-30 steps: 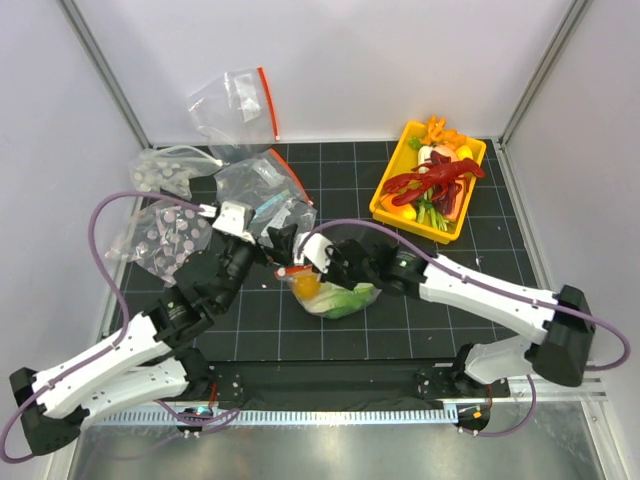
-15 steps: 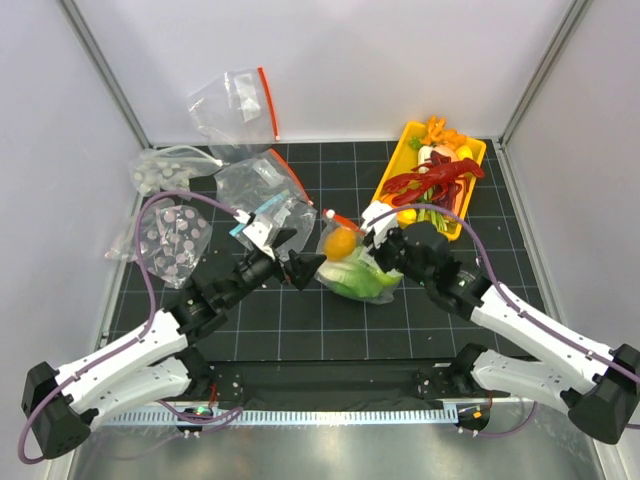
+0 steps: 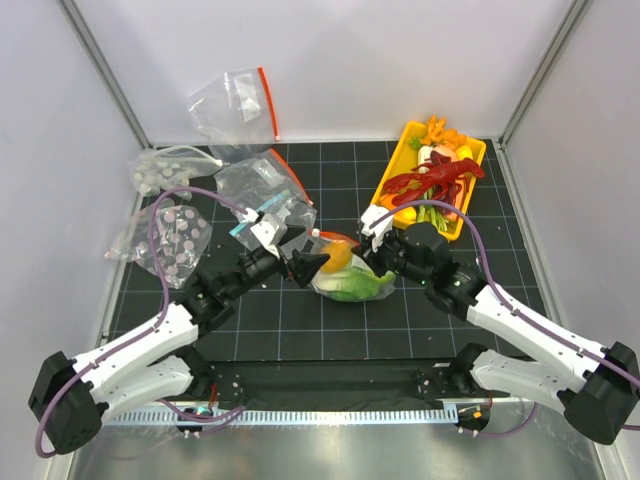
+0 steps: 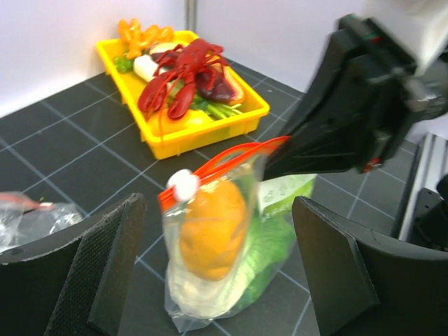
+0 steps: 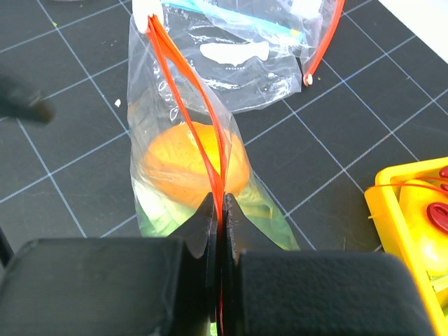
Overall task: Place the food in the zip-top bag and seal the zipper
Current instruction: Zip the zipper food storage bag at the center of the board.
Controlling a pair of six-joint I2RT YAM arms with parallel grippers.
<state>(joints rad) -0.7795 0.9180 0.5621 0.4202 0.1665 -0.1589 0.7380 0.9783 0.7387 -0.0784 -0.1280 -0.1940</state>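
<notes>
The right hand [image 5: 218, 210] stays clenched on one end of the zipper [image 5: 183, 98], holding the bag [image 4: 210, 301] upright. The left hand [image 3: 308, 266], fingers spread and empty, has swung in around the far end. Food [image 4: 213, 227] is inside, and the mouth still gapes, so sealing likely comes next.

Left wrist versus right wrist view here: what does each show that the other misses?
Only the left wrist: the left tool, open, its fingers flanking the zip-top bag, and the full yellow tray with the lobster. Only the right wrist: a spare clear bag with a blue strip, beyond. Both: the right tool shut on the zipper, the orange piece and lettuce inside the bag.
</notes>
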